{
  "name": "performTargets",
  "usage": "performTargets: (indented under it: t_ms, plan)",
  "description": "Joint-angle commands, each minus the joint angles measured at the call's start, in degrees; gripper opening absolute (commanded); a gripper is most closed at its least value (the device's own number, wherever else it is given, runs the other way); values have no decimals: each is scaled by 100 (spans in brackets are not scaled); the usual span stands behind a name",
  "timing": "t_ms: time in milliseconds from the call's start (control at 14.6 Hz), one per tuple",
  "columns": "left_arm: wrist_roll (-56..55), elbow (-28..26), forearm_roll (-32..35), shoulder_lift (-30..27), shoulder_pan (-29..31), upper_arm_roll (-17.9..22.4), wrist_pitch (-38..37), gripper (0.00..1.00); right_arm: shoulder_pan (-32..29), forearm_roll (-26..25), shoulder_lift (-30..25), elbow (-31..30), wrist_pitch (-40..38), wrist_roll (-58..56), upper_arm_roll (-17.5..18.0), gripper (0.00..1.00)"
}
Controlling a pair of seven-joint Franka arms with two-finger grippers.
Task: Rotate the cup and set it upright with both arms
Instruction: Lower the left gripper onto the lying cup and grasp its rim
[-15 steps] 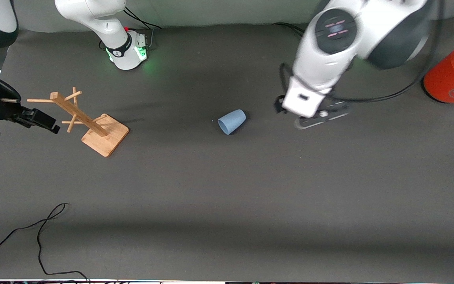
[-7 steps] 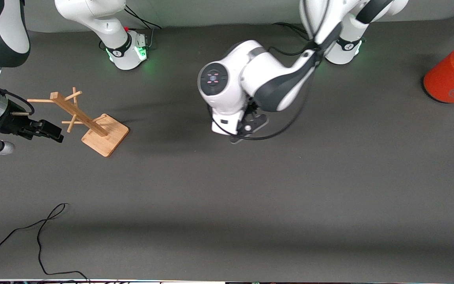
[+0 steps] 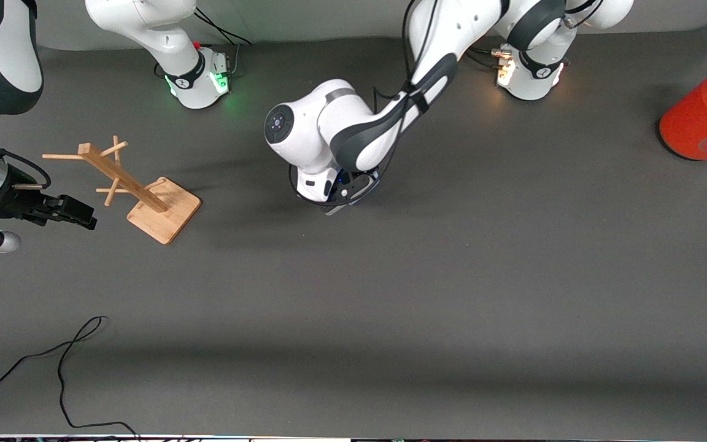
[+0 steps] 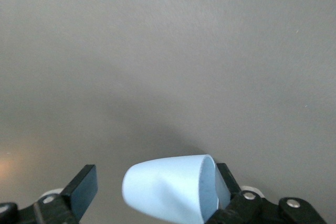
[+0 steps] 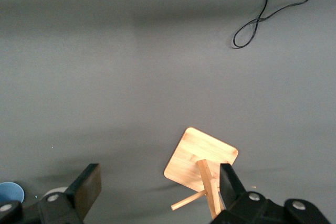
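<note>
Left gripper (image 4: 152, 195) was coming down above the lying cup (image 4: 170, 190), fingers spread, neither touching it yet; right gripper (image 5: 157, 190) waited released above the wooden rack (image 5: 202, 169).

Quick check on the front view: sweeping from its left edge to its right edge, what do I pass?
right gripper → wooden rack → left gripper, still above the cup, which the wrist hides in this view → red can.
</note>
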Motion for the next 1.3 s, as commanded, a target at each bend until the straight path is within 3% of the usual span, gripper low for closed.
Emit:
performTargets:
  t_ms: [0, 751, 820, 888, 1093, 1229]
  plan:
    - [-142, 311, 94, 378, -202, 135, 37, 100, 3, 12, 130, 228, -136, -128, 42, 100]
    - [-529, 109, 24, 546, -395, 100, -366, 100, 11, 12, 121, 211, -153, -136, 51, 100]
    - [-538, 109, 7, 529, -395, 92, -446, 95, 20, 46, 121, 211, -153, -136, 51, 100]
    - [-538, 109, -98, 529, -395, 91, -507, 84, 20, 47, 121, 211, -153, -136, 51, 100]
    - [-538, 135, -196, 494, -387, 91, -622, 37, 3, 47, 130, 193, -153, -145, 51, 100]
    - [-547, 135, -213, 467, -387, 91, -640, 14, 3, 47, 130, 167, -153, -145, 51, 100]
